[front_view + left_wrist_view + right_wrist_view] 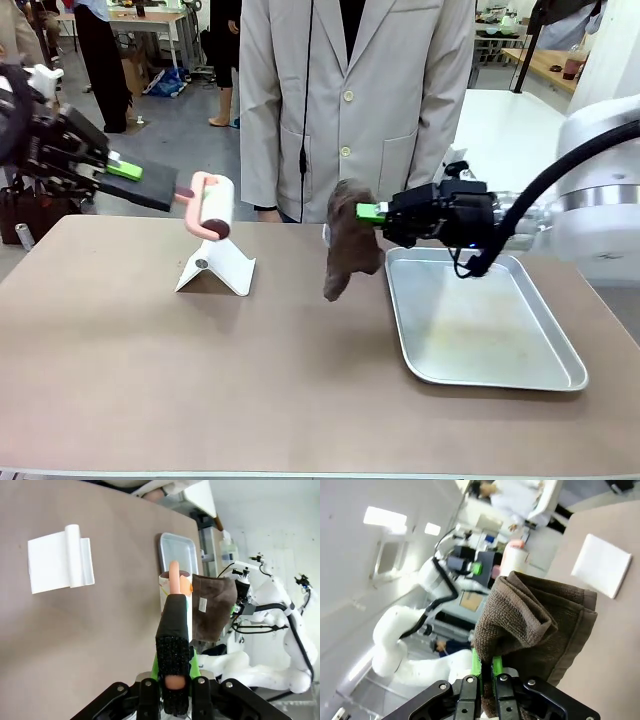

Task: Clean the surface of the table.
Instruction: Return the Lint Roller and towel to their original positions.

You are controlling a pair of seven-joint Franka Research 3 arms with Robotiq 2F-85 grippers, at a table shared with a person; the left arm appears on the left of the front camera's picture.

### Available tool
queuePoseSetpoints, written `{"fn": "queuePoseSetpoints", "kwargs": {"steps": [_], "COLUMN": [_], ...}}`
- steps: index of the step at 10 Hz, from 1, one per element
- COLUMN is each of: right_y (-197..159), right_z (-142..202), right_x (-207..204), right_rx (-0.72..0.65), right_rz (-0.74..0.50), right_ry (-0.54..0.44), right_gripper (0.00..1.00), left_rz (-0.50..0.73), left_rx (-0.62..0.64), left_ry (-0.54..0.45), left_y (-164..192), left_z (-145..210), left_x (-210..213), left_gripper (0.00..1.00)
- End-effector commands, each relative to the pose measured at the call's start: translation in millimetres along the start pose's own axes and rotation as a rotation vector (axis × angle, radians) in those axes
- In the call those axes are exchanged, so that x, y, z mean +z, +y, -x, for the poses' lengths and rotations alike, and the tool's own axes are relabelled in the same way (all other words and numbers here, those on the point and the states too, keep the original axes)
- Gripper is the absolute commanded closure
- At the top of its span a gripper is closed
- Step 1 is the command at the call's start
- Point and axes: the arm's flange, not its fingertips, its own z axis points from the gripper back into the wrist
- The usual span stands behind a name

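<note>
Above the far left part of the table (300, 400), a lint roller (215, 207) is held off the surface by its black-wrapped handle (135, 186), on which the left gripper (118, 168) is clamped tight; its white stand (215, 268) sits on the tabletop just below the roller head, near the far edge. Near the middle of the far edge, a brown cloth (348, 245) hangs bunched from the closed right gripper (372, 212), its lower end clear of the tabletop or barely short of it, just beside the far-left corner of the metal tray (480, 330) that occupies the right side. The table, the wide taupe surface spanning the whole front view, appears bare along its near edge. The step in hand is judged to be bringing a cleaning tool down to the surface. For a good wipe, the cloth would best be lowered until a broad fold lies flat, then drawn in overlapping passes towards one edge, with the tray rim and the stand avoided. The roller would best be set with its barrel parallel to the tabletop so that it turns rather than drags. A person stands at the far edge, so sweeps are better kept short of that side.
</note>
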Motion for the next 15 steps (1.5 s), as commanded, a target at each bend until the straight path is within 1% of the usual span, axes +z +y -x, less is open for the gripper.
{"fn": "queuePoseSetpoints", "kwargs": {"steps": [1, 2, 3, 4, 5, 8, 9, 10, 11, 13, 14, 15], "right_y": [-33.8, -53.6, -64.2, -67.2, -60.5, -60.5, -68.7, -68.8, -81.1, -102.0, -105.1, -107.7], "right_z": [-12.1, -8.6, -4.9, -2.3, 1.4, 1.4, 2.1, 2.3, 1.2, -5.8, -7.1, -8.1], "right_x": [-15.9, -14.9, -13.3, -10.8, -6.2, -6.2, -4.6, -10.1, -17.0, -19.8, -22.4, -26.5], "right_rx": [-0.021, -0.087, -0.116, -0.120, -0.105, -0.105, -0.121, -0.094, -0.153, -0.167, -0.167, -0.179], "right_rz": [0.039, 0.056, 0.064, 0.080, 0.062, 0.062, 0.068, 0.121, 0.065, 0.040, 0.053, 0.067], "right_ry": [-0.044, -0.035, -0.018, -0.010, -0.020, -0.020, -0.020, -0.029, 0.065, 0.107, 0.106, 0.125], "right_gripper": [0.91, 0.91, 0.91, 0.91, 0.91, 0.91, 0.91, 0.91, 0.91, 0.91, 0.91, 0.91], "left_rz": [-0.023, -0.041, -0.055, -0.026, -0.063, -0.063, -0.059, -0.128, -0.170, -0.258, -0.308, -0.377], "left_rx": [0.021, 0.010, 0.027, 0.049, 0.013, 0.013, 0.021, -0.017, -0.004, 0.024, 0.047, 0.091], "left_ry": [-0.032, -0.036, -0.008, 0.057, 0.002, 0.002, 0.015, 0.006, 0.048, 0.042, 0.018, 0.019], "left_y": [3.9, 8.3, 14.3, 20.1, 12.3, 12.3, 16.5, 15.2, 13.0, 8.3, 2.0, -5.6], "left_z": [1.2, 3.2, 1.4, -2.6, 0.8, 0.8, -0.6, -2.5, -13.0, -24.1, -31.5, -42.2], "left_x": [-25.6, -37.9, -44.8, -43.9, -41.0, -41.0, -45.5, -58.6, -67.7, -80.4, -84.9, -91.3], "left_gripper": [0.78, 0.78, 0.78, 0.78, 0.78, 0.78, 0.78, 0.78, 0.78, 0.78, 0.78, 0.78]}}
